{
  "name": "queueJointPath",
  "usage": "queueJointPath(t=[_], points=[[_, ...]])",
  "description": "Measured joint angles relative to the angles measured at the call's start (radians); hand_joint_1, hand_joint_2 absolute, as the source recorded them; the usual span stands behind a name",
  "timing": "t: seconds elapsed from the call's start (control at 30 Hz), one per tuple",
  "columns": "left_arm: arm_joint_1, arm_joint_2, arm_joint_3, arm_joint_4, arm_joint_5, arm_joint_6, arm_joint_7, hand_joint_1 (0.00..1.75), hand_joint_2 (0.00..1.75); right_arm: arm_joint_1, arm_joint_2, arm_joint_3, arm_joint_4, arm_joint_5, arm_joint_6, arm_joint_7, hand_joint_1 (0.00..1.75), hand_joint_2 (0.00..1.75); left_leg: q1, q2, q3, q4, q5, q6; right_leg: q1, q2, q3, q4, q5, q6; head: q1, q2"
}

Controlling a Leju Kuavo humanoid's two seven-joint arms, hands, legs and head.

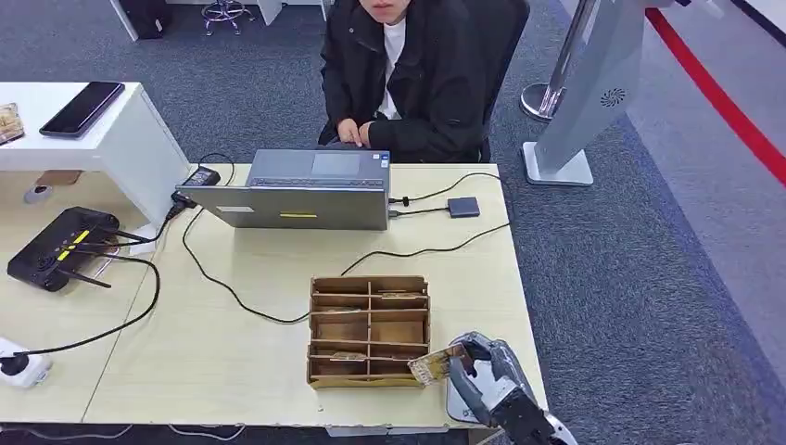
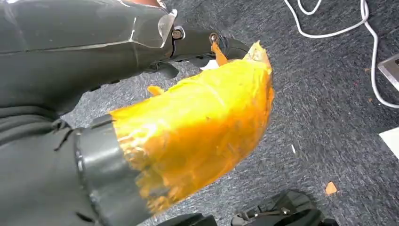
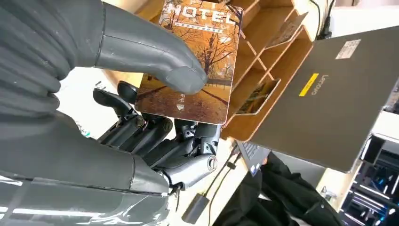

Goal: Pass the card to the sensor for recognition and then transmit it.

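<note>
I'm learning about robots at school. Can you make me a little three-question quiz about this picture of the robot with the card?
1. True or false: the right hand holds the card.
2. What word is printed big on the card?
3. Where is the wooden organizer? A) beside the right hand B) on the floor C) on the laptop

Key: 1. True, the thumb presses it against the fingers. 2. HOTEL. 3. A.

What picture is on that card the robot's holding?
The card shows golden-brown autumn trees under white "HOTEL" lettering, clearest in the right wrist view.
</note>
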Motion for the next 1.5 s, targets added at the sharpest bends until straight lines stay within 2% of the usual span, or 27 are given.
queueJointPath(t=[0.37,1.1,1.5], points=[[0.000,-0.006,0.000,0.000,-0.004,0.002,0.010,0.00,0.00,0.005,0.000,0.014,0.019,-0.068,0.009,-0.003,1.75,1.75,0.000,0.000,0.000,0.000,0.000,0.000,0.000,0.000,0.000,0.000,0.000,0.000,0.000,0.000],[0.000,-0.013,0.000,0.000,-0.012,0.003,0.012,0.00,0.00,0.021,0.000,0.034,0.054,-0.124,-0.002,-0.014,1.75,1.75,0.000,0.000,0.000,0.000,0.000,0.000,0.000,0.000,0.000,0.000,0.000,0.000,0.000,0.000],[0.000,-0.013,0.002,0.000,-0.015,0.005,0.011,0.00,0.00,0.023,0.000,0.041,0.099,-0.143,-0.045,-0.010,1.75,1.75,0.000,0.000,0.000,0.000,0.000,0.000,0.000,0.000,0.000,0.000,0.000,0.000,0.000,0.000]])
